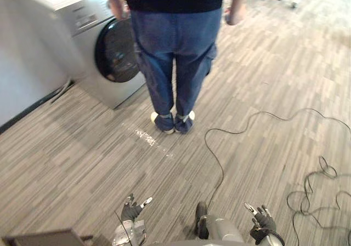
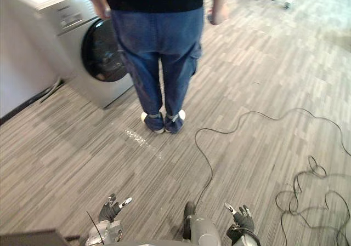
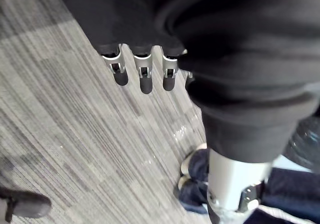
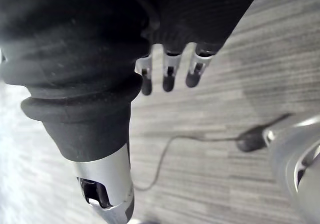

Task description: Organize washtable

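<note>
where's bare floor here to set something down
Bare floor lies on the left, between the washing machine and the left robot hand, and farther off to the right of the person. It is crowded straight ahead, where the person stands close beside the washing machine.
</note>
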